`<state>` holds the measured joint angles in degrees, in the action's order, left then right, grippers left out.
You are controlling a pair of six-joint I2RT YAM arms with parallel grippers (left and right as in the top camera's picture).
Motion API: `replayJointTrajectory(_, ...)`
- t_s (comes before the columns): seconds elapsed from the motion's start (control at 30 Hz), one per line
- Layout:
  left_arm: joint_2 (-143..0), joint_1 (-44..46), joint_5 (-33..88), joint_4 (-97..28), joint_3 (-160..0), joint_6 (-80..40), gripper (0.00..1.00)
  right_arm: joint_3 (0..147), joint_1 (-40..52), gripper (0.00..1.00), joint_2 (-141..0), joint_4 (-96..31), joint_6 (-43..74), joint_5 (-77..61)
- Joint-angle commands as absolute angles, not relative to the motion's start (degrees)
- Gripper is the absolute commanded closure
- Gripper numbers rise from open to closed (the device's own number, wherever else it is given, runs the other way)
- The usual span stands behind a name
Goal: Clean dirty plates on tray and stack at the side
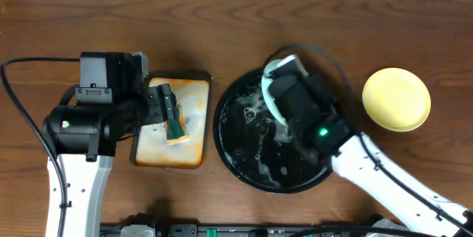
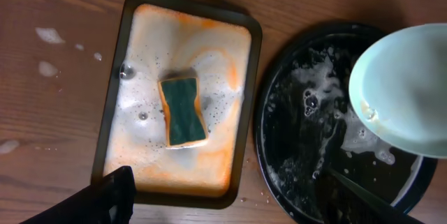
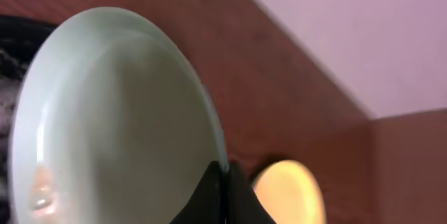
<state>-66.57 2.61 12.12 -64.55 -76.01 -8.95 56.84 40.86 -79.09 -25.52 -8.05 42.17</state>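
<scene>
**Right arm.** We find the right gripper (image 3: 223, 184) clenched on the rim of a pale mint-green round plate (image 3: 119, 112). The dark fingers (image 3: 209, 192) are cut off by the lower frame edge, so only their tips at the rim can be seen. The plate is tilted steeply. It carries a small orange mark near its lower edge, which is blurred in the wrist view. From overhead the wrist covers most of the plate and leaves only a pale arc showing. We cannot tell whether the plate's lower edge touches anything beneath.

**Left arm.** The left gripper (image 1: 171, 111) stands wide open and holds nothing. It hangs over a green rectangular sponge (image 2: 183, 109). Its own camera shows two dark fingers (image 2: 105, 199), at the lower left and lower right.

**Surroundings.**
- The held plate is over the far right part of the large round black tray (image 1: 244, 156), which is wet with white suds. The right arm hides part of that tray.
- The sponge lies in a smaller rectangular orange-stained tray (image 2: 257, 42) full of foam, just left of the black tray.
- A yellow round plate (image 1: 396, 98) sits on the brown wooden table (image 1: 222, 15), off to the right and apart from the black tray.
</scene>
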Motion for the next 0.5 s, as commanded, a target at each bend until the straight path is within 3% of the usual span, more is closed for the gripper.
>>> replayJointTrajectory(0.0, -66.22, 2.26, 12.62, -64.86, -77.03, -8.62, 0.17, 57.43, 47.44, 0.99, -78.00, -23.09, -11.29, 60.60)
replayJointTrajectory(0.47, -66.22, 2.26, 12.62, -64.86, -77.03, -8.62, 0.17, 57.43, 52.18, 0.99, -78.00, -20.67, -13.98, 69.19)
